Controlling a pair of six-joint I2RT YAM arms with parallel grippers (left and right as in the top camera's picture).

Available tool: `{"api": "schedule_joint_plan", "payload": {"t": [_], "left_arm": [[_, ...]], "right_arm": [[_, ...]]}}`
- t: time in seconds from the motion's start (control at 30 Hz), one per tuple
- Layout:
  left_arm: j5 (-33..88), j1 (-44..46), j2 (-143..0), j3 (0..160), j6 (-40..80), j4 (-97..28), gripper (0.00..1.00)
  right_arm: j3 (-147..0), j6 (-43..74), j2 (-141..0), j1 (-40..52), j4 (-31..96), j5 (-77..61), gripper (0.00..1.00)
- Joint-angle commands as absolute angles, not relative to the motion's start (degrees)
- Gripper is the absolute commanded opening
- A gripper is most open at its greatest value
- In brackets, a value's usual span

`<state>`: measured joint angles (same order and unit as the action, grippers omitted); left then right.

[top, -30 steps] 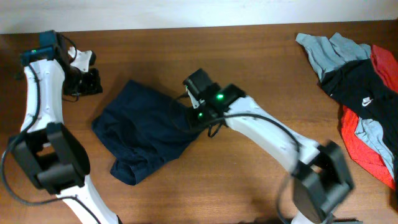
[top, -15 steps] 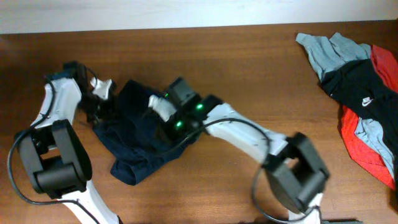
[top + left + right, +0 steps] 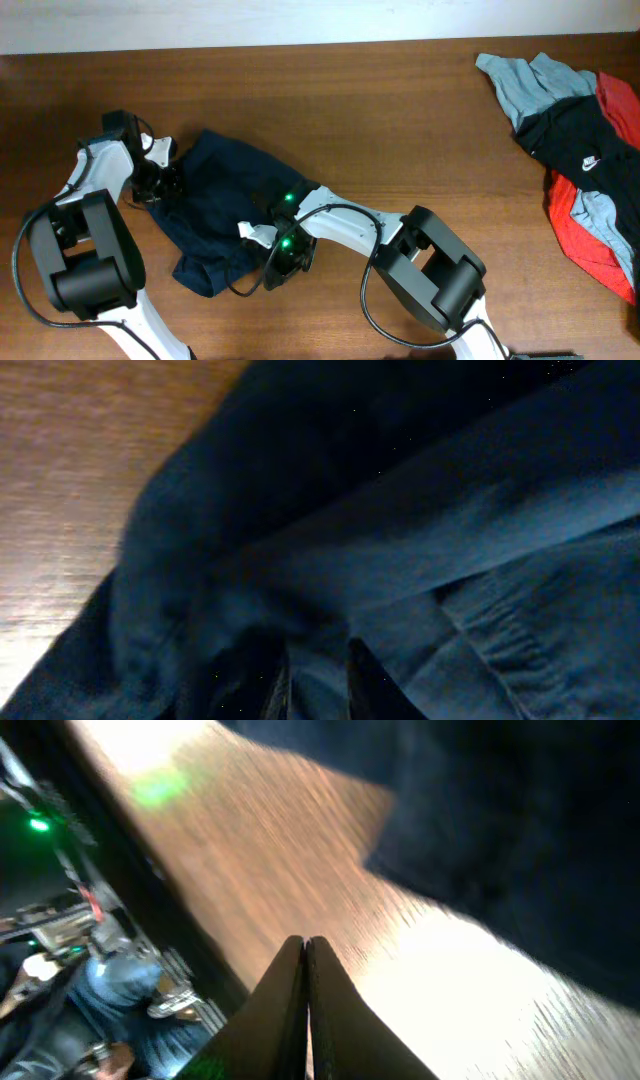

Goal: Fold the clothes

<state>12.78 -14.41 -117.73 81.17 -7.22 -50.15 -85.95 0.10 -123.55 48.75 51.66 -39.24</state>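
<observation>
Beneath both claws a brown wooden table [image 3: 400,120] with a lengthwise grain is seen, bounded on the far side by a pale strip of wall [image 3: 300,20]. The navy shorts [image 3: 225,205] are spread in a crumpled heap between the two claws. The left claw [image 3: 160,178] is set against their left edge, and the right claw [image 3: 280,255] is held just off their near right corner. In the left wrist view the left claw [image 3: 315,685] is pressed so close to the dark cloth [image 3: 400,510] that it cannot be told whether its fingers are parted or closed on a fold. A gathered seam lies just to its right, and a wedge of wood [image 3: 70,480] shows off to the upper left. In the right wrist view the right claw [image 3: 305,948] is closed, finger against finger, with nothing held. Bare glossy wood [image 3: 250,840] lies under it, and the shorts [image 3: 520,820] lie ahead and to its right. Well to the right of the right claw, at the table's right edge, a pile is made up of a grey garment [image 3: 520,85], a black garment [image 3: 575,125] and a red garment [image 3: 580,235]. A white swoosh logo [image 3: 590,160] is printed on the black one, and no lettering can be read. A wide stretch of open wood is left between the right claw and that pile.
</observation>
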Motion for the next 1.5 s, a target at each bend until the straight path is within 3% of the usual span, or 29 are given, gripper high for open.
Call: {"api": "schedule_joint_plan", "payload": {"t": [0.0, 0.13, 0.17, 0.23, 0.37, 0.53, 0.67, 0.83, 1.03, 1.1, 1.13, 1.17, 1.3, 1.4, 1.47], "left_arm": [[12.4, -14.8, -117.1, 90.6, -6.9, -56.5, 0.23], [16.4, -14.7, -116.2, 102.2, -6.9, -63.4, 0.30], [16.8, -14.7, -116.1, 104.0, -6.9, -64.0, 0.33], [19.0, -14.7, -116.1, 108.5, -6.8, -66.5, 0.36], [25.4, -14.7, -115.3, 111.5, -3.6, -70.9, 0.36], [25.3, -14.7, -110.7, 113.6, -2.8, -74.1, 0.36], [25.1, -14.7, -105.3, 113.6, -2.8, -75.2, 0.37], [20.0, -14.7, -100.7, 113.6, -3.1, -77.3, 0.41], [19.7, -14.7, -100.4, 113.6, -3.5, -78.7, 0.42], [19.7, -14.7, -100.4, 113.6, -3.5, -78.8, 0.42], [19.7, -14.7, -100.4, 113.6, -3.5, -79.0, 0.42], [19.7, -14.7, -100.4, 113.6, -3.5, -79.1, 0.42], [19.7, -14.7, -100.4, 113.6, -3.5, -79.5, 0.42], [19.7, -14.7, -100.4, 113.6, -3.5, -79.5, 0.42], [19.7, -14.7, -100.4, 113.6, -3.5, -79.3, 0.42]], "right_arm": [[-86.1, -1.7, -115.0, 48.3, 51.7, -32.5, 0.05], [-86.3, 1.2, -104.2, 44.4, 50.4, -23.7, 0.05], [-86.3, 2.9, -102.0, 42.7, 49.8, -21.8, 0.14], [-86.3, 5.0, -98.5, 37.6, 47.8, -20.5, 0.50], [-86.2, 4.9, -98.8, 25.4, 44.7, -22.9, 0.76], [-86.2, 2.9, -107.9, 16.6, 36.3, -37.5, 0.83], [-86.2, 2.8, -116.8, 15.8, 28.8, -46.8, 0.84], [-86.3, 2.8, -125.8, 20.5, 24.6, -51.5, 0.84], [-86.3, 2.8, -127.0, 29.0, 24.6, -48.9, 0.84], [-86.2, 2.9, -127.0, 31.9, 25.2, -45.5, 0.75], [-86.3, 3.6, -127.0, 32.6, 25.4, -44.0, 0.65], [-86.3, 3.7, -127.0, 33.4, 26.2, -43.2, 0.46], [-86.3, 6.2, -125.5, 31.2, 32.1, -38.8, 0.16], [-86.3, 6.5, -120.0, 26.7, 43.2, -28.2, 0.06], [-86.3, 7.9, -116.1, 24.6, 49.6, -20.3, 0.04]]}}
